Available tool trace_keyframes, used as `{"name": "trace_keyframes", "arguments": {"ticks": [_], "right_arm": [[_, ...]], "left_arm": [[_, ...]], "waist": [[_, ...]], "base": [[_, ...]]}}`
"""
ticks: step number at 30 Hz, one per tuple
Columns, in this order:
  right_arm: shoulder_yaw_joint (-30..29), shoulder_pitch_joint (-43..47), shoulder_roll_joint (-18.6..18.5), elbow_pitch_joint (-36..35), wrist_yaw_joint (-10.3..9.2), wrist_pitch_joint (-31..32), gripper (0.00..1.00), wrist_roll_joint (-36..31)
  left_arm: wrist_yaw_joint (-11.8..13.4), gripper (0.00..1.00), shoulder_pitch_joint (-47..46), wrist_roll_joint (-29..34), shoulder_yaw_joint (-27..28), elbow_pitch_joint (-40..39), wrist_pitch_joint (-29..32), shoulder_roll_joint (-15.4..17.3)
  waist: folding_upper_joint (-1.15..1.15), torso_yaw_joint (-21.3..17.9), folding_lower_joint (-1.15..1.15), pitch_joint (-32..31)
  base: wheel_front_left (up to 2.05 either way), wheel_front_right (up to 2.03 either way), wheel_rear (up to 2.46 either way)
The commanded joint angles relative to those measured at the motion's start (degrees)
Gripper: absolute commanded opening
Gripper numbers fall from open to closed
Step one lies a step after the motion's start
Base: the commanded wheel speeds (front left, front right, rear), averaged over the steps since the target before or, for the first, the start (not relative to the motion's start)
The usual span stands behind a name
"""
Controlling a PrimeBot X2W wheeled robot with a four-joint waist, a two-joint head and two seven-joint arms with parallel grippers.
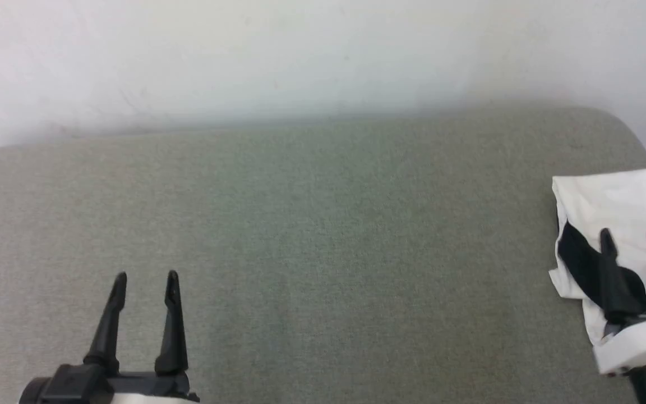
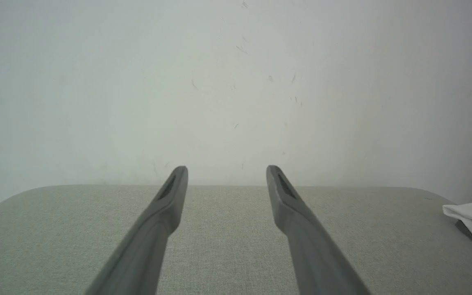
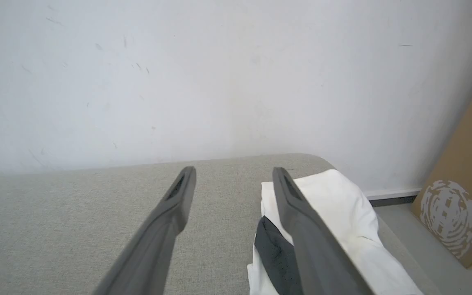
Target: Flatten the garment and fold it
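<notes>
A: Where's the shirt?
B: At 3 o'clock, on the edge of the grey cushion. Compact white bundle w/ black sleeve showing.
A: Grippers?
B: Right gripper is over it, fingers apart, nothing pinched. Left gripper at 7, fingers apart too.
A: Step?
B: Fold looks done, imo. Next: lift the right arm clear w/o snagging.

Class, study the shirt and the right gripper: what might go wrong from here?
1. The garment lies bundled at the right edge of the grey surface; a nudge might slide it off.
2. The open right gripper is over it and might snag a layer, spoiling the fold.
</notes>
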Motion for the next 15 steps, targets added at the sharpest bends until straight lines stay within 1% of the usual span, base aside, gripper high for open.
{"name": "trace_keyframes", "arguments": {"ticks": [1,4,8,12,15], "right_arm": [[0.2,0.6,0.2,-0.3,-0.04,-0.5,1.0,-0.5],[1.8,2.2,1.2,-0.5,-0.04,-4.4,1.0,-2.4],[3.3,5.6,2.3,0.7,-0.04,-7.8,1.0,-4.5],[4.0,9.2,2.6,3.5,-0.04,-10.8,1.0,-6.7],[4.1,10.8,2.6,5.5,-0.04,-12.9,1.0,-6.9]], "left_arm": [[-0.1,1.0,0.6,0.4,0.1,0.2,-0.3,-0.2],[-0.4,1.0,1.7,1.1,-0.7,1.2,-0.3,-0.4],[-0.6,1.0,4.0,2.2,-2.5,3.2,-0.3,-0.6],[-0.9,1.0,5.8,2.8,-4.1,5.7,-0.3,-1.1],[-0.7,1.0,6.5,2.6,-4.0,6.3,-0.3,-1.8]], "waist": [[0.0,1.6,0.01,-2.2],[0.0,2.2,0.01,-3.0],[0.0,2.8,0.01,-4.6],[0.0,3.3,0.01,-5.4],[0.0,3.3,0.01,-5.8]], "base": [[0.0,0.0,0.0],[0.0,0.0,0.0],[0.0,0.0,0.0],[0.0,0.0,0.0],[0.0,0.0,0.0]]}}
